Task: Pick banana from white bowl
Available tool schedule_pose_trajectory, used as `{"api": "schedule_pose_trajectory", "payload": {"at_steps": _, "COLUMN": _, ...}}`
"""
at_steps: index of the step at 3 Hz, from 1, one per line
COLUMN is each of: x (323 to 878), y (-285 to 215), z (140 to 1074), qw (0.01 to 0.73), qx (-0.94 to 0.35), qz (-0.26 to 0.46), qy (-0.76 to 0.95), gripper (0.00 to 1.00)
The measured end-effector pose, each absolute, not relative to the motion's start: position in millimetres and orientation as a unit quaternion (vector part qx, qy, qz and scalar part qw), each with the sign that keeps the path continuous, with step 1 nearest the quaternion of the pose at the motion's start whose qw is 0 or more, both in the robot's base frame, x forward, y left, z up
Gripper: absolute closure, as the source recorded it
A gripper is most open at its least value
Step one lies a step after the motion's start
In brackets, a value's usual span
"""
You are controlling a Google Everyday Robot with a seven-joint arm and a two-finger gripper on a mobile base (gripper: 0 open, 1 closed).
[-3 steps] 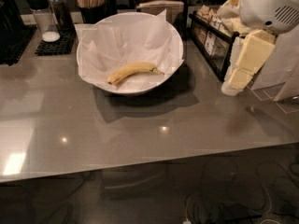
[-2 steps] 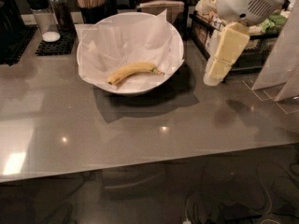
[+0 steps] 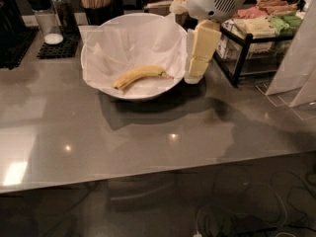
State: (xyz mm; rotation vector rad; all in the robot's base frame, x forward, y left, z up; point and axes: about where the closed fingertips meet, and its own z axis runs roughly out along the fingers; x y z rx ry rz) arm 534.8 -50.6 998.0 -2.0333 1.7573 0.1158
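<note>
A small curved yellow banana [image 3: 139, 75] lies in the white bowl [image 3: 106, 86], on crinkled white paper that lines it. The bowl stands on the grey counter toward the back. My gripper [image 3: 196, 75] hangs from its white wrist housing at the bowl's right rim, pale yellow fingers pointing down, just right of the banana's stem end and apart from it. It holds nothing.
A black wire rack [image 3: 247, 48] with packaged snacks stands right of the gripper. White paper bags [image 3: 296, 68] stand at the far right. A salt shaker [image 3: 43, 16] on a black mat and a cup of stir sticks [image 3: 96, 1] stand behind the bowl.
My gripper has moved left from beside the wire rack to the bowl's right rim. The banana and bowl have not moved.
</note>
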Motion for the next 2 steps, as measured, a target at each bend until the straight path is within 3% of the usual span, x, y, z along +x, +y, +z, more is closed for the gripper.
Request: {"api": "schedule_pose_trajectory", "payload": {"at_steps": 2, "x": 578, "y": -6, "z": 981, "qw": 0.210, "qx": -0.775, "qz": 0.065, "qy": 0.592, "gripper": 0.00}}
